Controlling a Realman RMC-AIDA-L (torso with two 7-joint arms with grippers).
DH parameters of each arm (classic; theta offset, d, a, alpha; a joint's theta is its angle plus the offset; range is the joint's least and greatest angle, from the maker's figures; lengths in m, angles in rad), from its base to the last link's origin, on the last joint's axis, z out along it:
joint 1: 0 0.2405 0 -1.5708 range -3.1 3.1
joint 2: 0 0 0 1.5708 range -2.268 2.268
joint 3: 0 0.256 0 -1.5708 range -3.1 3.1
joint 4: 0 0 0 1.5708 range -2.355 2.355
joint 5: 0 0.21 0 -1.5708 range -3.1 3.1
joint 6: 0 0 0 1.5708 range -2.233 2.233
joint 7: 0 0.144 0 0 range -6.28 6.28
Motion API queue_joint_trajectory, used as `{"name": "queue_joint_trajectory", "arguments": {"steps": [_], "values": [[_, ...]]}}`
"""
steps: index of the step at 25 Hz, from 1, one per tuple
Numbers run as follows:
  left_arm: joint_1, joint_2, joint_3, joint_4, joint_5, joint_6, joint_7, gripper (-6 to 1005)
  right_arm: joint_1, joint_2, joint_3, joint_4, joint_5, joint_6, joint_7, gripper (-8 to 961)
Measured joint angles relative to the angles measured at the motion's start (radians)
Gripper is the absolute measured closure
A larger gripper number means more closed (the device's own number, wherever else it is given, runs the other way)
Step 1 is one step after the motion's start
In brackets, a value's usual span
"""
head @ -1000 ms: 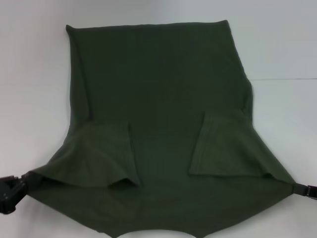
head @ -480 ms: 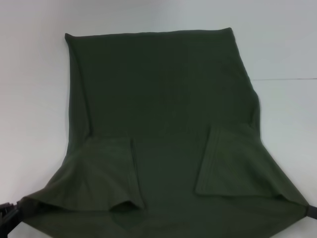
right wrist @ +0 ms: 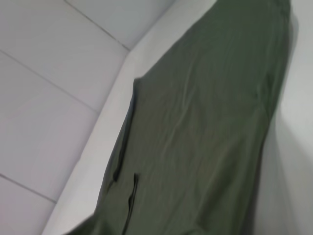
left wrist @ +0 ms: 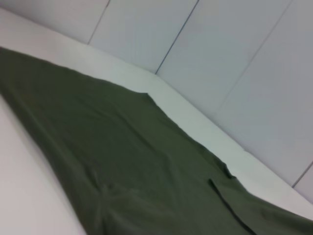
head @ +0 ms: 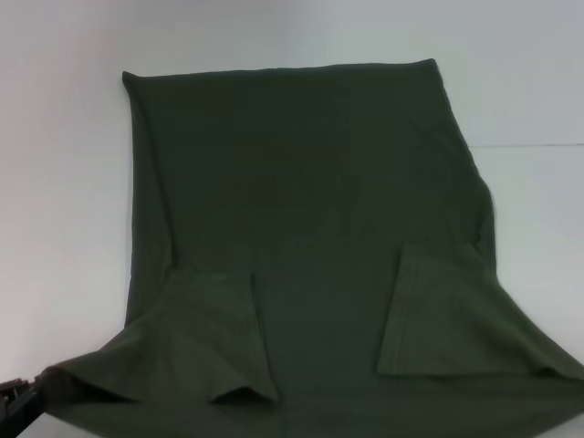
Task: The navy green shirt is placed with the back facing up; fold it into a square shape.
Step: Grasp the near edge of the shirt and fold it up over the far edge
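Note:
The navy green shirt (head: pixel 310 201) lies spread on the white table (head: pixel 64 182), plain side up, with both sleeves (head: pixel 205 338) folded in over the body. Its near corners are pulled out wide and lifted slightly. My left gripper (head: pixel 16 400) shows only as a dark sliver at the near left corner of the shirt, shut on that corner. No part of my right gripper shows; the shirt's near right corner runs out of the head view. Both wrist views look along the stretched shirt (left wrist: pixel 127 166) (right wrist: pixel 205 122) and show no fingers.
Bare white table surrounds the shirt on the left, right and far side. A seam line (head: pixel 529 145) crosses the surface at the right. Panelled white walls (left wrist: pixel 220 54) (right wrist: pixel 44 73) rise behind the table's far edge.
The shirt has slid toward me, its far hem now lower in the head view. Both grippers moved nearer with the corners; the right one has left the picture, the left is almost out.

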Motion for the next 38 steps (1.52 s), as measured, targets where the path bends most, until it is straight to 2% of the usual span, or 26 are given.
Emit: {"name": "queue_joint_trajectory", "arguments": {"steps": [2, 8, 10, 11, 14, 18, 19, 20, 23, 24, 28, 29, 36, 38], "values": [[-0.011, 0.002, 0.0, -0.006, 0.0, -0.004, 0.0, 927, 0.02, 0.0, 0.023, 0.003, 0.0, 0.0, -0.003, 868], [-0.176, 0.052, -0.004, -0.103, -0.006, -0.062, -0.005, 925, 0.136, 0.005, 0.087, 0.007, 0.002, 0.033, -0.005, 860], [-0.217, 0.062, -0.005, -0.124, -0.007, -0.096, -0.014, 924, 0.189, 0.003, 0.091, 0.008, 0.003, 0.061, -0.004, 858], [-0.217, 0.062, -0.005, -0.124, -0.007, -0.096, -0.014, 924, 0.209, 0.002, 0.09, 0.009, 0.003, 0.083, -0.002, 857], [-0.333, 0.083, -0.005, -0.18, -0.007, -0.249, -0.057, 923, 0.279, -0.004, 0.086, 0.009, 0.003, 0.158, 0.005, 853], [-0.408, 0.1, -0.005, -0.219, -0.011, -0.368, -0.089, 922, 0.371, -0.009, 0.081, 0.01, 0.003, 0.284, 0.013, 848], [-0.408, 0.1, -0.005, -0.219, -0.011, -0.368, -0.089, 921, 0.393, -0.01, 0.074, 0.011, 0.003, 0.319, 0.015, 847], [-0.449, 0.103, -0.005, -0.232, -0.025, -0.428, -0.109, 921, 0.417, -0.01, 0.067, 0.011, 0.003, 0.352, 0.016, 846], [-0.495, 0.102, -0.005, -0.234, -0.037, -0.506, -0.137, 920, 0.501, -0.012, 0.017, 0.011, 0.004, 0.504, 0.038, 842], [-0.512, 0.1, -0.004, -0.234, -0.038, -0.534, -0.142, 920, 0.501, -0.012, 0.017, 0.011, 0.004, 0.504, 0.038, 840], [-0.555, 0.097, 0.001, -0.242, -0.038, -0.607, -0.148, 919, 0.578, -0.015, -0.085, 0.012, 0.005, 0.67, 0.096, 836], [-0.594, 0.096, 0.0, -0.258, -0.04, -0.665, -0.149, 918, 0.592, -0.016, -0.107, 0.012, 0.005, 0.705, 0.112, 834], [-0.672, 0.09, 0.007, -0.297, -0.051, -0.815, -0.12, 916, 0.657, -0.015, -0.206, 0.025, 0.017, 0.882, 0.165, 826], [-0.69, 0.074, 0.007, -0.337, -0.059, -0.889, -0.08, 915, 0.664, -0.015, -0.214, 0.053, 0.027, 0.922, 0.161, 823]]}}
